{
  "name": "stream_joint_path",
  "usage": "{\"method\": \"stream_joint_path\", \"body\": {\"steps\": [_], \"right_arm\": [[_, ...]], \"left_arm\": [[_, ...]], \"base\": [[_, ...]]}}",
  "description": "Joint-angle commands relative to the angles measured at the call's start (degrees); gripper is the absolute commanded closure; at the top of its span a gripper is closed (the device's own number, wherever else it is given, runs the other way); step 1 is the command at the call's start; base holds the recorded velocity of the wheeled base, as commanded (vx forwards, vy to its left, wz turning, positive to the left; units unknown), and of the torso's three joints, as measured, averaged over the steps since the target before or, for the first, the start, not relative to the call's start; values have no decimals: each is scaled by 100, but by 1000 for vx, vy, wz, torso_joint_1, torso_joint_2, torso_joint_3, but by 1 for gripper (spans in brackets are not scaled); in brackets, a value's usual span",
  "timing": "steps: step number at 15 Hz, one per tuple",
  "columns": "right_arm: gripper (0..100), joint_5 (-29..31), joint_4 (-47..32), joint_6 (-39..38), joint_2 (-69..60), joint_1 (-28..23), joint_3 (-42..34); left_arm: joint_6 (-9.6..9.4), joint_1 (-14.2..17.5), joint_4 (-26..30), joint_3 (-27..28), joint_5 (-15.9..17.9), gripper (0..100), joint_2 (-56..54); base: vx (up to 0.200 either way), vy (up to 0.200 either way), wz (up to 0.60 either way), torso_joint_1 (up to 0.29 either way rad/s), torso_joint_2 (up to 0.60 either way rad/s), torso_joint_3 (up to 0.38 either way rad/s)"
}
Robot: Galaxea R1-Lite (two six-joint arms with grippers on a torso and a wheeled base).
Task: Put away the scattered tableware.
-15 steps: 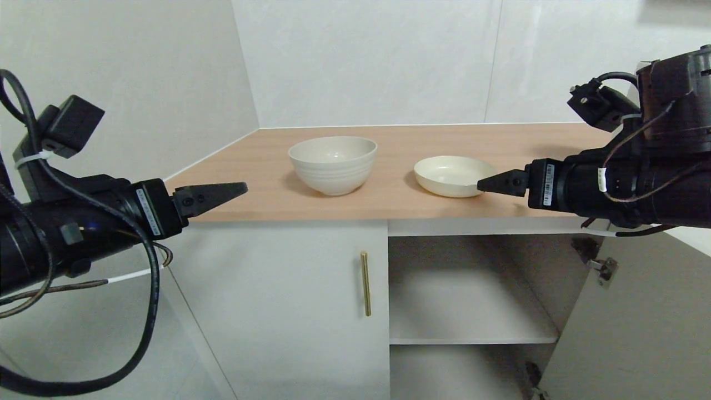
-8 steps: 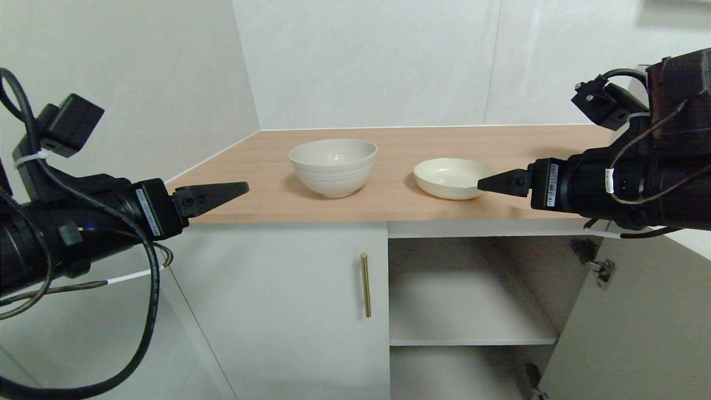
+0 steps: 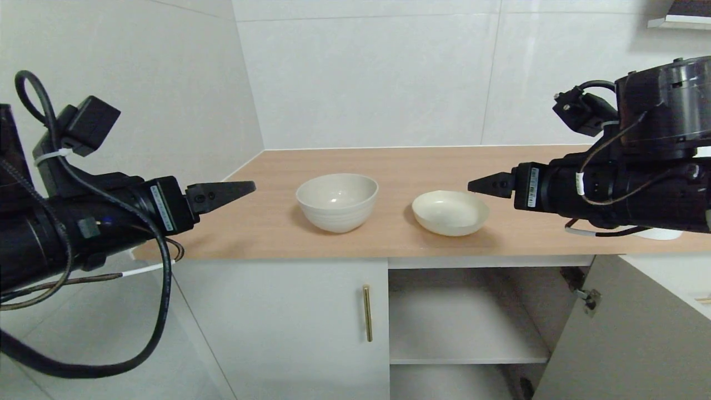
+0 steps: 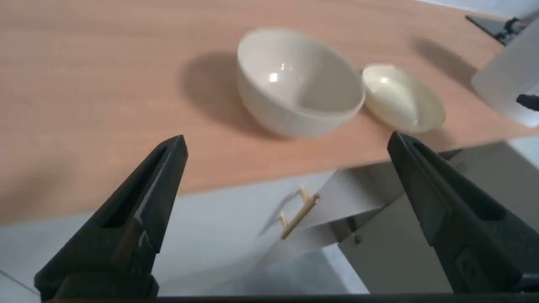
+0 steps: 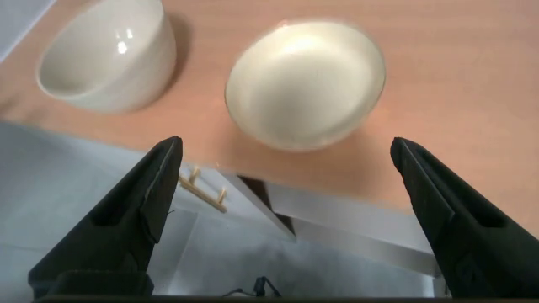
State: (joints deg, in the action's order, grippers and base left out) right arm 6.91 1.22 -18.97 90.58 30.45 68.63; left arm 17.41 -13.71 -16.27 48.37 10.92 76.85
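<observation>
The whole head view has shifted within the last second (a move of the camera, not of the crockery). The deep bowl (image 3: 337, 201) and the shallow bowl (image 3: 450, 212) are left side by side on the wooden counter (image 3: 433, 164). The right gripper (image 3: 477, 183), jaws spread wide, is now seen above the shallow bowl's far rim instead of level with it. The left gripper (image 3: 244, 189), likewise spread, is held well left of the deep bowl. Nothing is grasped yet, so the open cabinet (image 3: 466, 311) below has yet to be filled.

nothing here is legible to me. a white sticker (image 3: 161, 208) sits behind my left gripper (image 3: 247, 188), a second sticker (image 3: 531, 179) behind my right gripper (image 3: 473, 185); their print is too small to read.
</observation>
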Motion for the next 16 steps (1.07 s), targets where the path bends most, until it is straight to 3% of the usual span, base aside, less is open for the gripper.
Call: {"method": "stream_joint_path", "body": {"steps": [1,4,6,8,10,11,13,14,16], "right_arm": [[0,12,203,7,338,-13,1],[0,21,353,148,540,-39,10],[0,38,326,201,742,-136,238],[0,258,-711,113,1015,-198,915],[0,460,-966,-195,1164,-224,1152],[0,566,-957,-213,1226,-250,1152],[0,873,-825,-221,1419,-294,1179],[0,908,-737,-230,1437,-294,1152],[0,917,-720,-230,1428,-294,1152]], "left_arm": [[-1,9,19,111,-11,0,234],[105,-26,195,392,-117,0,524],[202,-175,582,761,-433,0,753],[202,-360,1636,1693,-662,0,1192],[219,-404,2304,2097,-785,0,1570],[237,-492,2304,2097,-820,0,1719],[782,-852,1926,2132,-1312,0,2247],[949,-896,1496,2141,-1637,0,2484],[1001,-905,1074,2132,-1910,0,2748]], "base": [[0,0,0,193,-461,-271],[0,0,0,116,-272,-162],[0,0,0,18,-38,-23],[0,0,0,0,0,0],[0,0,0,0,0,0],[0,0,0,0,0,0],[0,0,0,0,0,0],[0,0,0,0,0,0],[0,0,0,0,0,0]]}}
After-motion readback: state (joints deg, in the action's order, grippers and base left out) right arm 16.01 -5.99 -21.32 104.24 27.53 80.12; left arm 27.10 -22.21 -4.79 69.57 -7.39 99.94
